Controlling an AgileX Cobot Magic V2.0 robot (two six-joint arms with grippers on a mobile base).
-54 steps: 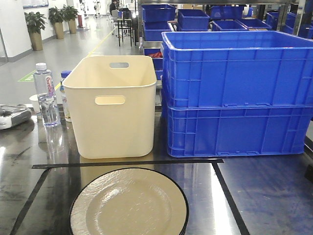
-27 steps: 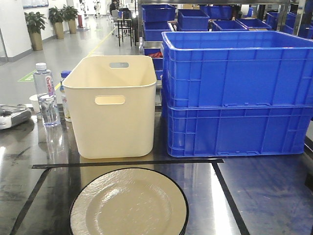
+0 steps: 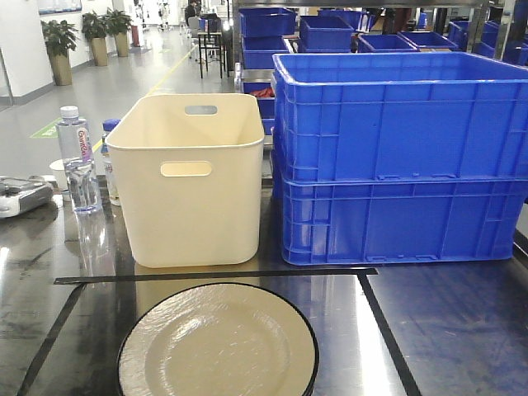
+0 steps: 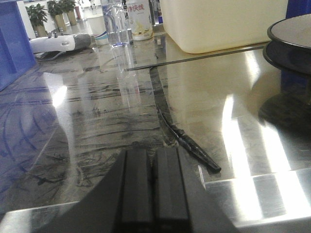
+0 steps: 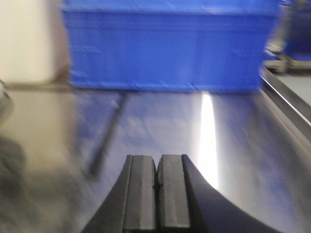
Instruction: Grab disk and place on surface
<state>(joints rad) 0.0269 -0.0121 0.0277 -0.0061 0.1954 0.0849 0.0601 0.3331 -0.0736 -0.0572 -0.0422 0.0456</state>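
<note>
Disk (image 3: 218,342), a cream plate with a thin black rim, is resting on a stand above the worktop (image 3: 429,330) at the near edge of the front view, inside the rectangle of black tape lines (image 3: 214,275). In the left wrist view its edge is showing at the far right (image 4: 291,30), with something dark beneath it; whether that is a reflection or more disks are stacked there, and how many, I cannot tell.

One cream tub (image 3: 188,177) is standing just behind the tape line, and two blue crates (image 3: 400,157) are stacked one on the other just beside it to the right. One clear water bottle (image 3: 78,159) is standing to the left of the tub, with another container partly hidden behind it. A grey device (image 3: 21,195) is lying at the far left edge.

Left claw (image 4: 151,187) is hovering low over the worktop with its two dark fingers pressed together, pinching nothing. Right claw (image 5: 158,194) is likewise pressed together and empty, facing the blue crates in a blurred picture.

The worktop is dark grey and glossy, mirroring the lights, and the tape is peeling up in the left wrist view. Behind, a bright hall is stretching away with more blue crates on racks (image 3: 330,33) and three potted plants (image 3: 87,37) along the left wall.
</note>
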